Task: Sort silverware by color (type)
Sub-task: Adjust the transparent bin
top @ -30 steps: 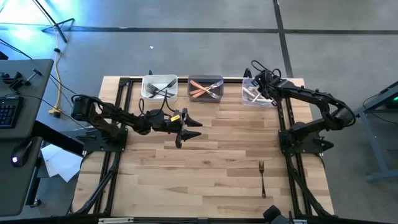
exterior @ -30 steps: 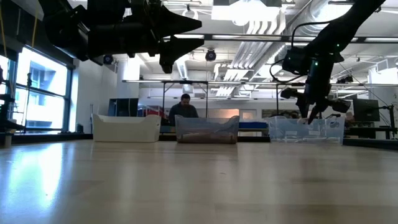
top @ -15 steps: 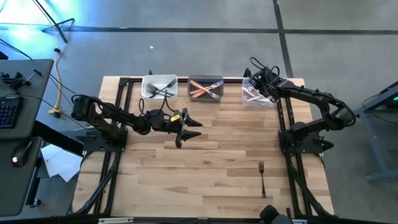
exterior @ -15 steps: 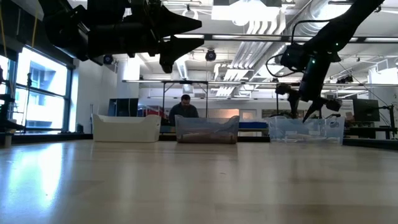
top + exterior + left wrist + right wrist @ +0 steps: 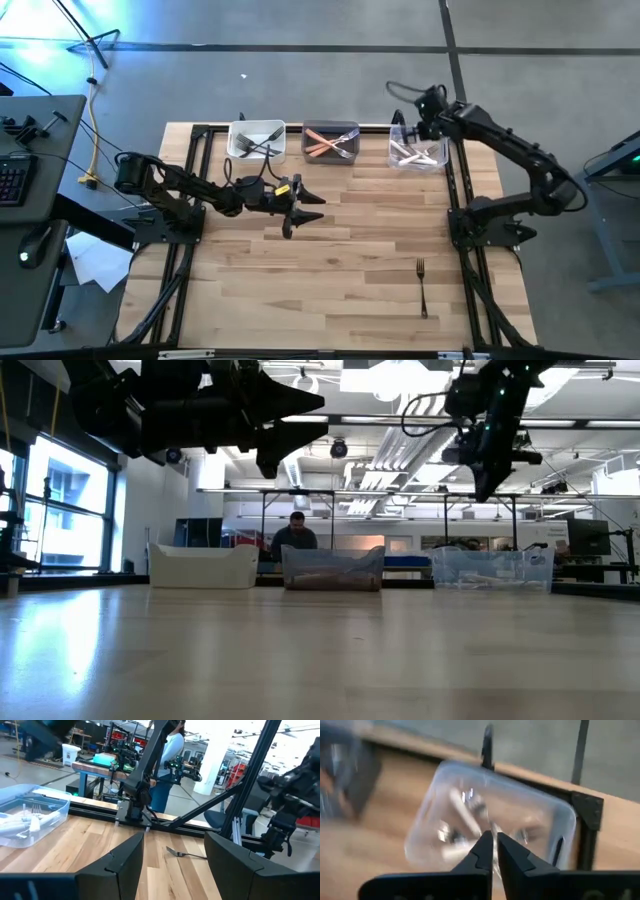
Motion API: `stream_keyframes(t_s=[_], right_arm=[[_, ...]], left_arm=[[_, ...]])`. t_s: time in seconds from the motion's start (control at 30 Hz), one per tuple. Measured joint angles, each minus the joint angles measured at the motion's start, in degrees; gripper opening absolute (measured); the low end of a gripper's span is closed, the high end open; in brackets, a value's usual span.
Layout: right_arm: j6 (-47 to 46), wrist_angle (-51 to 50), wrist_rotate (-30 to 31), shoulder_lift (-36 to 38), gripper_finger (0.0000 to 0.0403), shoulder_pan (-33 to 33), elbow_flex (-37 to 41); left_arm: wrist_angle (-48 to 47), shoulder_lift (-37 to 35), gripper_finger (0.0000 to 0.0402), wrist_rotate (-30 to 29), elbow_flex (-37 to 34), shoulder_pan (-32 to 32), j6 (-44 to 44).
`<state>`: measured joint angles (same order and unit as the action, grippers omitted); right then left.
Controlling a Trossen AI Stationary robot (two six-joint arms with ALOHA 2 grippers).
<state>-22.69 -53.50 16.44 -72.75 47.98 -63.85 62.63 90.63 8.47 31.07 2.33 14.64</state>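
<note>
1. Lone fork [image 5: 422,287]: black handle, black tines pointing to the far side. It lies flat on the bare wood of the table [image 5: 330,270] near the front right, well apart from both arms, and is seemingly the only piece not yet sorted.
2. Left gripper [image 5: 303,207]: hangs above mid-table, fingers half open, nothing between them. It has not moved in the last second.
3. Right gripper [image 5: 412,118]: a second ago it was down at the clear bin [image 5: 417,151]; it has since risen clear of the bin. Its fingers have closed to a thin slit and hold nothing. I judge a drop just completed.
4. Far row of bins, left to right:
   - white bin [image 5: 257,139]: dark-handled forks.
   - dark bin [image 5: 331,141]: orange-peach forks.
   - clear bin: white-handled forks.
5. Task standing: nearly done; the front fork likely belongs in the white bin.
</note>
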Motion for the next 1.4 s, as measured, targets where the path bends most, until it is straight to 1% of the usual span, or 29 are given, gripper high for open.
stream_keyframes(t_s=[0.1, 0.2, 0.3, 0.37, 0.47, 0.57, 0.7, 0.77, 0.83, 0.97, 1.07, 1.17, 1.27, 1.4], right_arm=[[3.76, -5.00, 0.88, 1.30, 0.0021, -3.10, 1.22], [5.23, -5.10, -0.03, 2.74, 0.0017, -4.48, 5.40], [6.71, -2.17, -2.22, 2.99, 0.0003, -5.80, 10.55], [7.66, 1.62, -3.10, 2.99, 0.0005, -6.46, 14.25], [8.01, 8.85, -2.97, 2.99, 0.0003, -6.81, 18.96], [8.58, 13.59, -3.14, 2.97, 0.0001, -6.74, 22.04], [8.64, 14.98, -3.30, 2.97, 0.0000, -6.74, 23.50], [8.88, 14.74, -4.39, 2.97, 0.0000, -6.74, 23.50], [9.69, 12.46, -5.76, 2.98, 0.0000, -6.91, 22.64], [10.16, 6.52, -5.94, 3.08, 0.0000, -8.00, 20.26], [9.66, 3.64, -5.73, 2.97, 0.0000, -7.52, 20.50], [9.69, 4.72, -4.83, 2.39, 0.0000, -6.57, 22.41], [9.74, 9.43, -2.88, 1.35, 0.0000, -5.79, 23.81], [11.06, 15.26, -4.26, -0.23, 0.0000, -5.58, 24.60]], left_arm=[[-0.35, 0.00, 0.0197, -0.02, 0.00, 0.00, -2.21], [-0.99, -0.02, 0.0190, -0.04, 0.00, 0.00, -2.82], [-2.51, -0.02, 0.0174, -0.07, 0.00, 0.00, -2.86], [-3.26, -0.02, 0.0161, -0.07, 0.00, 0.00, -3.35], [-3.95, -0.02, 0.0140, -0.26, 0.00, 0.00, -5.68], [-4.01, -0.02, 0.0117, -0.28, 0.00, 0.00, -5.87], [-4.59, -0.02, 0.0090, -0.28, 0.00, 0.00, -6.52], [-4.75, -0.02, 0.0077, -0.28, 0.00, 0.00, -6.80], [-5.06, -0.02, 0.0066, -0.20, 0.00, 0.00, -6.80], [-5.94, -0.02, 0.0047, -0.17, 0.00, -0.11, -7.00], [-5.87, -0.02, 0.0035, -0.15, 0.00, -0.11, -7.04], [-5.87, -0.02, 0.0025, -0.09, 0.00, -0.11, -7.31], [-5.88, -0.02, 0.0017, -0.05, 0.00, -0.11, -7.35], [-5.91, -0.02, 0.0010, -0.04, 0.00, -0.11, -7.39]])
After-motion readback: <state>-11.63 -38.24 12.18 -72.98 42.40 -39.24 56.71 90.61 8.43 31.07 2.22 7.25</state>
